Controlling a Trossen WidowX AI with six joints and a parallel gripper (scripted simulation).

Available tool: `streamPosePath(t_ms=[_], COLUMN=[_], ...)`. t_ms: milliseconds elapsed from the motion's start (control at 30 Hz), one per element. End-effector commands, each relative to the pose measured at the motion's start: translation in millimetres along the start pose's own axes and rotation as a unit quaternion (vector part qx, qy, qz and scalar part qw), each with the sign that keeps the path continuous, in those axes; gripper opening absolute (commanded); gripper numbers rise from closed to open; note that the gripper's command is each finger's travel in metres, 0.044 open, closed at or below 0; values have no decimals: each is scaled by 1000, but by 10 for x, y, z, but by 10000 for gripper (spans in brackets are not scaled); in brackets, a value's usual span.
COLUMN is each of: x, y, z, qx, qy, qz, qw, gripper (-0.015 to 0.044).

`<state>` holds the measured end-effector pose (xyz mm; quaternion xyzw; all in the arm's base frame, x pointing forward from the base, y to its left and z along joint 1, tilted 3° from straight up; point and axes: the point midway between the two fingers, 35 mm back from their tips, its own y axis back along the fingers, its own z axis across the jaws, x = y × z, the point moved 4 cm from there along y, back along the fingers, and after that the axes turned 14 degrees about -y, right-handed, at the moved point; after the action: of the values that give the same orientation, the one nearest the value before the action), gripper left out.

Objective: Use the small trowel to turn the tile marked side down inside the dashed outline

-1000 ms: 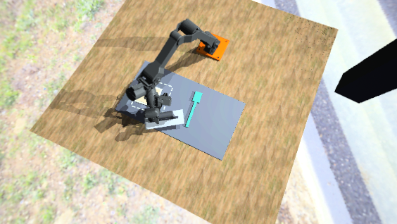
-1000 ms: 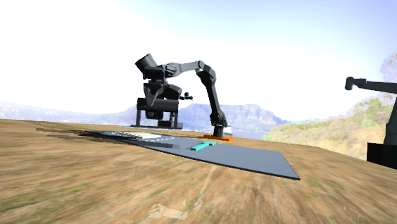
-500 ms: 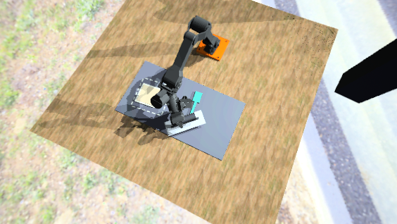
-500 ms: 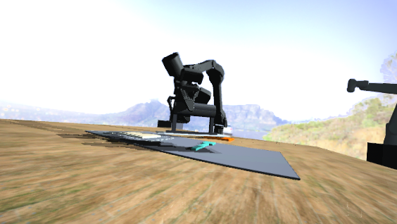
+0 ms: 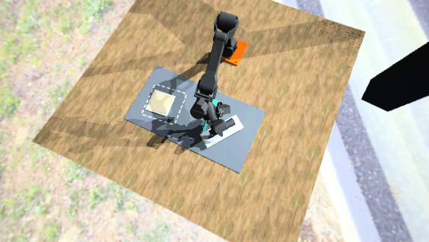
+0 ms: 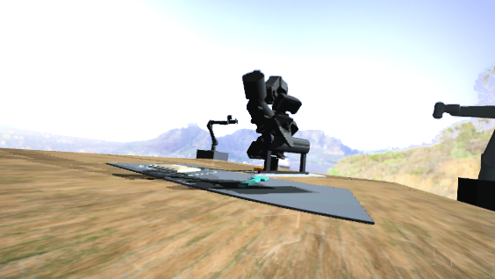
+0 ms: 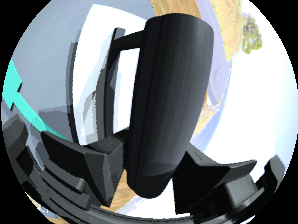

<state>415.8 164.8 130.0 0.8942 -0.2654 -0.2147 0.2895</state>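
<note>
My gripper (image 5: 219, 128) (image 7: 153, 131) is shut on the black cylindrical handle of the trowel (image 5: 236, 122) (image 6: 300, 145) (image 7: 172, 90). Its flat pale blade hangs level over the right part of the grey mat (image 5: 243, 152) (image 6: 333, 206), with a shadow below it. The cream square tile (image 5: 161, 103) (image 6: 186, 168) lies flat inside the dashed outline (image 5: 185, 93) on the left part of the mat, away from the trowel. No mark shows on its upper face at this size.
A teal long-handled tool (image 5: 215, 103) (image 6: 259, 180) (image 7: 12, 89) lies on the mat, partly hidden by the arm in the top view. The arm's orange base plate (image 5: 240, 49) is behind the mat. Another dark arm (image 6: 474, 112) stands at the far right.
</note>
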Motion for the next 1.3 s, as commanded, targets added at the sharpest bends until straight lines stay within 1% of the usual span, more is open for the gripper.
streamPosePath(t_ms=[0, 300, 700, 1267], x=[-275, -798, -806, -749], y=[-24, -149, -158, -339], z=[-37, 74, 84, 279], qx=[6, -2, -2, -2], qy=[20, 53, 54, 54], qz=[-14, -50, -51, -51], qw=[1000, 997, 997, 997], gripper=[0, 0, 0, 0])
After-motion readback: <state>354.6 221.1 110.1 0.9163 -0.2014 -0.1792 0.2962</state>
